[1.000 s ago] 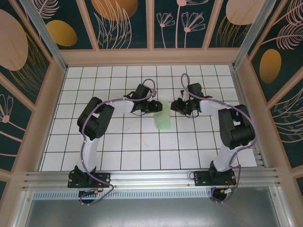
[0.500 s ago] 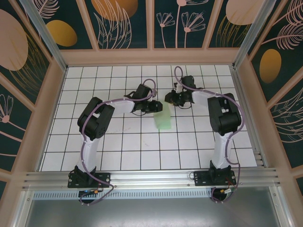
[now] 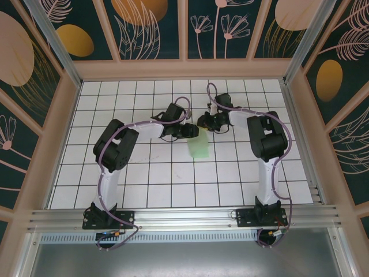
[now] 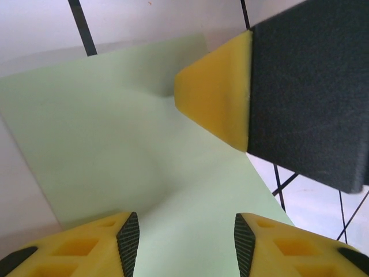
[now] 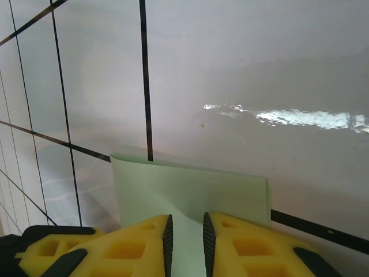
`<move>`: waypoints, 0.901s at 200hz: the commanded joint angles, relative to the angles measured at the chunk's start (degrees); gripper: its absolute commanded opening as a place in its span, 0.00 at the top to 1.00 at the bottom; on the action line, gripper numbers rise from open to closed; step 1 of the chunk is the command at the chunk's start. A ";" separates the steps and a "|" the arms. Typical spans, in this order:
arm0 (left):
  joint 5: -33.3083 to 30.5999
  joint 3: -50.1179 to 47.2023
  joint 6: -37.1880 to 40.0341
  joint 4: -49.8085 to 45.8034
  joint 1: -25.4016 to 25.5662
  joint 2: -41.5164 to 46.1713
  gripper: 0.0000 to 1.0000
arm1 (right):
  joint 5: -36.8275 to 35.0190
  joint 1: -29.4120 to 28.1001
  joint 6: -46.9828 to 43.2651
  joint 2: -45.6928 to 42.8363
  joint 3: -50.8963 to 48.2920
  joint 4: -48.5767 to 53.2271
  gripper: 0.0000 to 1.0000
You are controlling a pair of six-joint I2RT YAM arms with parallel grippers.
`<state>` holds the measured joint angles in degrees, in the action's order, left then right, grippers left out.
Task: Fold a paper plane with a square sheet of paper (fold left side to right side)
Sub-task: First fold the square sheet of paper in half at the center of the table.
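paper status: thin pale green paper sheet (image 3: 199, 148) lies flat as an upright rectangle on the white grid-tiled bench (image 3: 144, 179), mid frame in the top view. left pincer (image 3: 194, 131) is at the sheet's upper left corner, jaws wide apart above it, holding nothing. right pincer (image 3: 203, 122) is at the sheet's top edge, jaws narrow, a slit of green showing between them.
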<state>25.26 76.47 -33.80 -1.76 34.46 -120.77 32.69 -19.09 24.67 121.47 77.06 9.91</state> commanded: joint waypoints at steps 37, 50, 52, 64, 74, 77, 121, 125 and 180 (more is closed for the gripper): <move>3.69 -3.14 -0.07 1.90 0.50 3.38 0.50 | -6.27 -0.49 -1.20 3.00 -2.81 6.17 0.74; 3.74 -3.42 -0.21 2.28 0.67 2.80 0.50 | -6.26 -0.62 -1.20 3.13 -2.84 6.22 0.74; 3.75 -3.43 -0.21 2.28 0.74 2.64 0.50 | -6.28 -0.60 -1.20 3.17 -2.80 6.21 0.74; 3.75 -3.52 -0.23 2.37 0.92 2.22 0.50 | -6.32 -0.68 -1.11 3.18 -2.74 6.16 0.74; 3.91 -3.73 -0.24 2.46 1.01 1.99 0.50 | -6.41 -0.76 -1.11 3.07 -2.70 6.26 0.74; 3.90 -3.82 -0.29 2.53 1.11 2.00 0.50 | -6.48 -0.72 -1.11 3.10 -2.69 6.30 0.74; 3.92 -6.09 0.47 3.17 1.59 2.60 0.52 | -6.65 -0.75 -1.02 3.08 -2.66 6.66 0.74; 3.81 -6.34 0.57 3.10 1.67 2.64 0.52 | -6.75 -0.69 -1.03 3.09 -2.65 6.70 0.74; 3.25 -8.76 2.36 3.17 2.45 3.58 0.52 | -7.53 -0.99 -0.69 3.15 -3.13 7.16 0.74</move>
<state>28.05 69.93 -33.17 2.72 35.86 -118.15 31.51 -19.53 24.49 121.34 76.99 10.02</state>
